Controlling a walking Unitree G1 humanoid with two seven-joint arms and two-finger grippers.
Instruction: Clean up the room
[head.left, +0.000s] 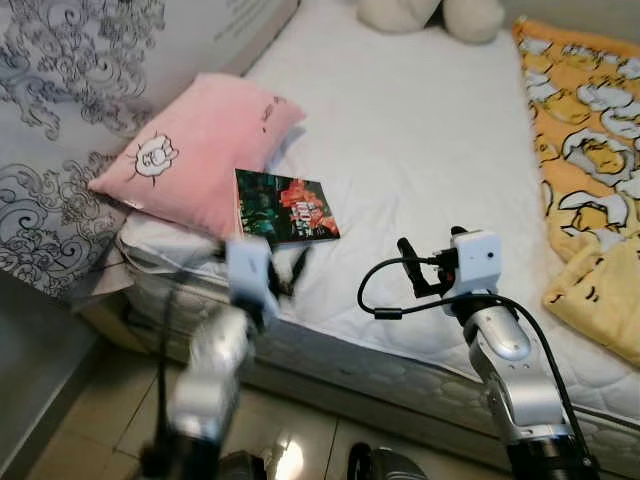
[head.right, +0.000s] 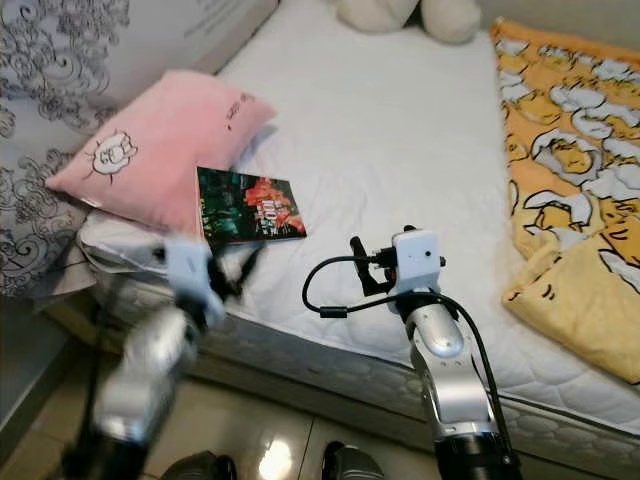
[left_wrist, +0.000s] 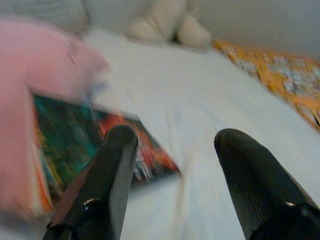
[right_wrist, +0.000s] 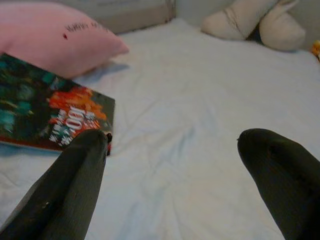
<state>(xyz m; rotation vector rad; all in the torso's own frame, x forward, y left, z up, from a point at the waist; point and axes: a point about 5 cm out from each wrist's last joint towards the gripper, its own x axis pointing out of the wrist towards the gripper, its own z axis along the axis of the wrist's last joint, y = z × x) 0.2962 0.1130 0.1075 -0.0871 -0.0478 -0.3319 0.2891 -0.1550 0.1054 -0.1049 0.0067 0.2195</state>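
Book (head.left: 286, 206) on the bed (head.left: 420, 150) lies just ahead of the left gripper (head.left: 290, 272), nearer than the right gripper (head.left: 415, 272); both jaws apart.

Colourful book (head.left: 286, 206) flat on bed (head.left: 420, 140).

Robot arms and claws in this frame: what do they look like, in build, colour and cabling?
Both arms are silver metal tubes ending in a white boxy wrist block. The right claw has two long black fingers with rounded, finely textured tips, and a black cable loops from its wrist down along the arm. The left claw is built the same but blurred; its black fingers look glossy.
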